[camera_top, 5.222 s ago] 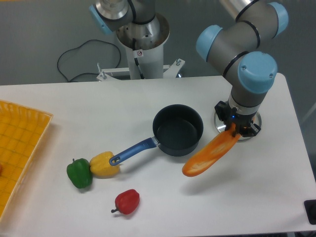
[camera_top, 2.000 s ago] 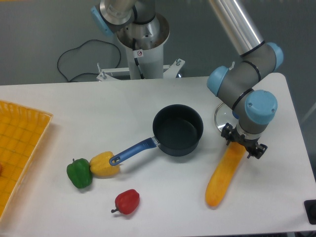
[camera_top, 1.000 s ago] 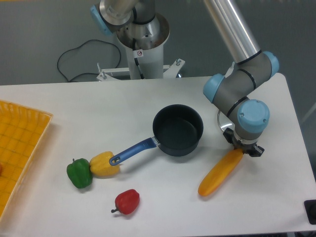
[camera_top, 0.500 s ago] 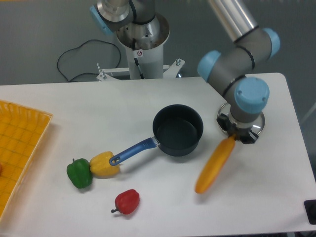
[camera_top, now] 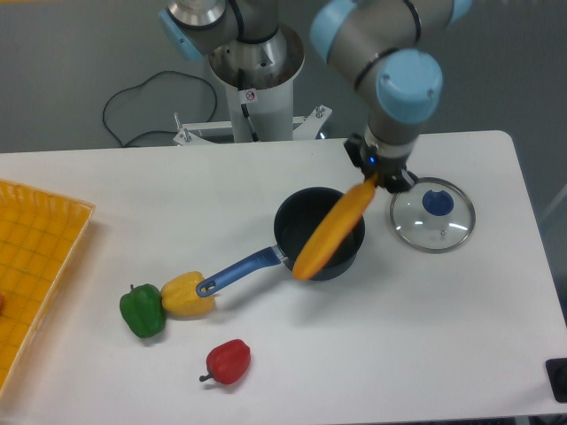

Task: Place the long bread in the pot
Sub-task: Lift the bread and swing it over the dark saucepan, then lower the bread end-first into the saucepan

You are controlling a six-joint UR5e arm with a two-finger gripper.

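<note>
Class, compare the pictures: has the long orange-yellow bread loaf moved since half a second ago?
Yes. The orange-yellow plastic loaf, held in the pincer, has gone up and left; it now hangs across the dark blue saucepan, having been right of it.

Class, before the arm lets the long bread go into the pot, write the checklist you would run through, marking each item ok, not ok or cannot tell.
1. Gripper shut on the long bread at its upper end: ok.
2. Bread lies across the pot opening: ok, though its lower end sticks out past the near rim.
3. Pot free of other contents: cannot tell, the bread hides part of the inside.
4. Glass lid off the pot, flat on the table to its right: ok.
5. Bread touching the pot rim: cannot tell from this one view.
</note>
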